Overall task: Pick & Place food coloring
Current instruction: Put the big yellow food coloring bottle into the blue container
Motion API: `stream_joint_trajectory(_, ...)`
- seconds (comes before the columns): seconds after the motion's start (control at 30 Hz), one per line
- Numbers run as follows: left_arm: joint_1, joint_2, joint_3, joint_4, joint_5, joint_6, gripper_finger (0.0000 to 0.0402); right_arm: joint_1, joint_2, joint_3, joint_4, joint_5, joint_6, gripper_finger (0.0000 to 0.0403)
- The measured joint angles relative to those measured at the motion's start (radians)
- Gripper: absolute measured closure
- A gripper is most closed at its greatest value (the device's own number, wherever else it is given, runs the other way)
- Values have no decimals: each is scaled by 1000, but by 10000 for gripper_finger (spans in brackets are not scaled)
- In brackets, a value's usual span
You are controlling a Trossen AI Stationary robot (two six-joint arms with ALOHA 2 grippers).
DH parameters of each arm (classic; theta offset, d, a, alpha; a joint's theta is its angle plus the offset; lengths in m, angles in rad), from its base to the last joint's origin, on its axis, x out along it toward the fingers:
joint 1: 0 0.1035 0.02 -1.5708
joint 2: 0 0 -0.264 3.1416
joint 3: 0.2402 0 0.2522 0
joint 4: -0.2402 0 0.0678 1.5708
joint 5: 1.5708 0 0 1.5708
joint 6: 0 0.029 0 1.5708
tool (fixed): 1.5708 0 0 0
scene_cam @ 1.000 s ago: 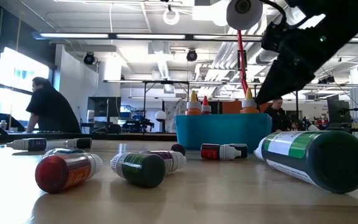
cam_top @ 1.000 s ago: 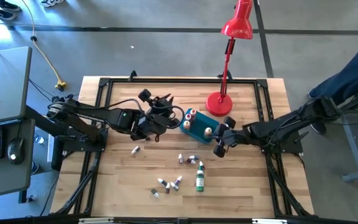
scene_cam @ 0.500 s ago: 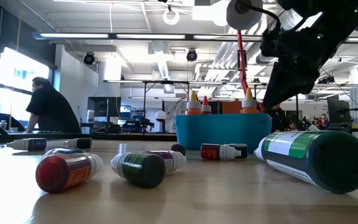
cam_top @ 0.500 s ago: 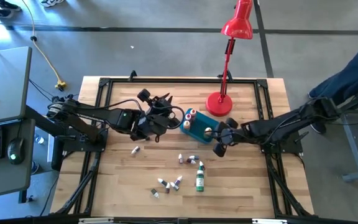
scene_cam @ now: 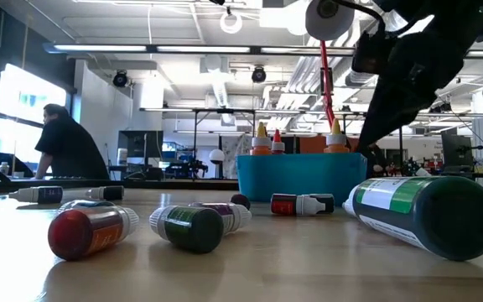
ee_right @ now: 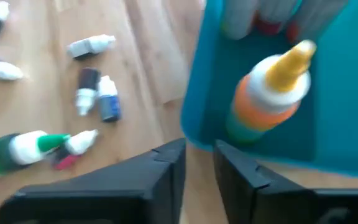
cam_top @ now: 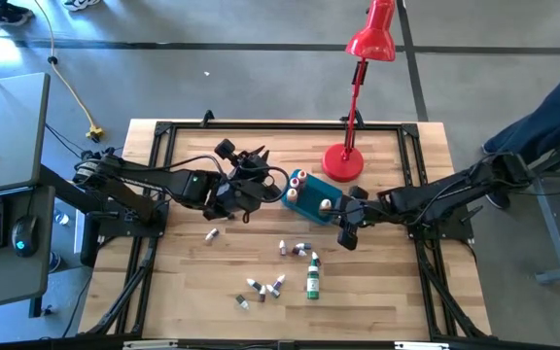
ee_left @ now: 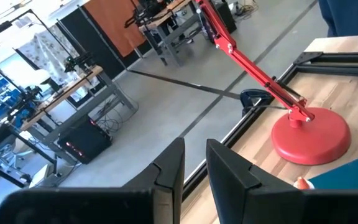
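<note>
Food coloring bottles (cam_top: 296, 250) lie scattered on our wooden table (cam_top: 397, 282): small pointed-cap droppers, one larger green one (cam_top: 312, 280) among them. An orange-yellow bottle (ee_right: 271, 94) stands upright in the teal tub (cam_top: 309, 206). Our right gripper (cam_top: 344, 231) hovers at the tub's edge, fingers narrowly parted, empty. Our left gripper (cam_top: 246, 199) waits beside the tub, fingers nearly together, empty.

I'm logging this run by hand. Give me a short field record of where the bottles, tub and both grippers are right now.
tub: teal tub beside red lamp base
bottles in tub: four upright, including an orange-yellow bottle
bottles on table: about nine lying loose, largest the green bottle
right gripper: at the tub's near corner, empty, jaws a little apart
left gripper: just left of the tub, slightly open, empty
</note>
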Motion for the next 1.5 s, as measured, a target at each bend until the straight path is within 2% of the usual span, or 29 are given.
stream_joint_trajectory(0.2, 0, 0, 0, 0, 5, 0, 339, -2, 0, 0, 10, 179, -22, 264)
stream_joint_trajectory(0.37, 0, 0, 0, 0, 9, 0, 339, -2, 5, 0, 56, 207, -34, 228)
stream_joint_trajectory(0.5, 0, 0, 0, 0, 8, 0, 339, -4, 23, 0, 114, 211, -81, 216)
stream_joint_trajectory(0.87, 0, 0, 0, -7, 27, 1, 339, -69, 61, 0, 127, 241, -117, 214)
stream_joint_trajectory(1.13, 0, 0, 0, -8, 27, 7, 339, -126, 61, 0, 159, 117, -133, 219)
stream_joint_trajectory(1.33, 0, 0, 0, -8, 27, 7, 339, -151, 61, 0, 159, 88, -133, 238)
stream_joint_trajectory(1.5, 0, 0, 0, -8, 27, 7, 339, -159, 61, 0, 159, 71, -133, 276)
